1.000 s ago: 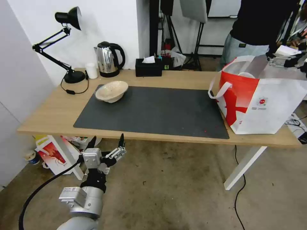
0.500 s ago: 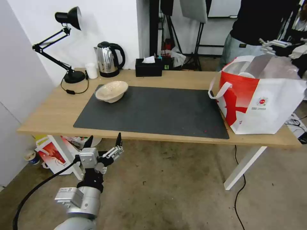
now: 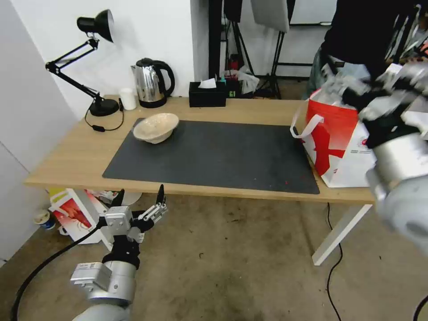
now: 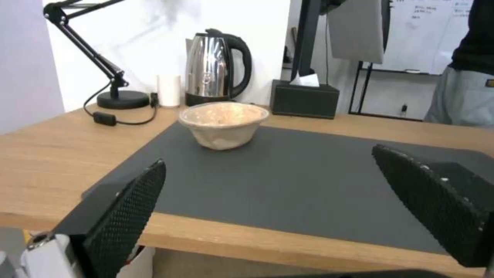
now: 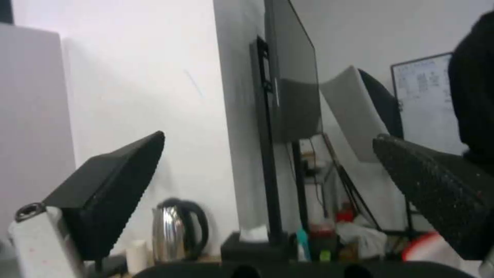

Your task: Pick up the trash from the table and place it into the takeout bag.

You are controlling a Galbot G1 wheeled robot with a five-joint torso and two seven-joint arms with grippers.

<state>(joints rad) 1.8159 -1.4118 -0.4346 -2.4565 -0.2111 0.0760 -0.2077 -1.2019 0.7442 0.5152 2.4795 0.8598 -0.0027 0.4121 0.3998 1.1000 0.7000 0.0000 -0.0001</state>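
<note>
My left gripper (image 3: pixel 139 199) hangs released, fingers spread, below the near edge of the long light-wood table (image 3: pixel 71 156). Beyond it on the dark grey rectangular mat (image 3: pixel 214 156) sits the shallow beige bowl (image 3: pixel 156 127), with nothing between. Behind the bowl stand a black desk lamp (image 3: pixel 96 26), a small white cup (image 3: pixel 128 98), a steel kettle (image 3: pixel 151 83) and a black tissue box (image 3: pixel 207 94). My right gripper (image 5: pixel 268 181), fingers apart and empty, is raised in front of the boxy white-and-red takeout bag (image 3: pixel 332 133).
</note>
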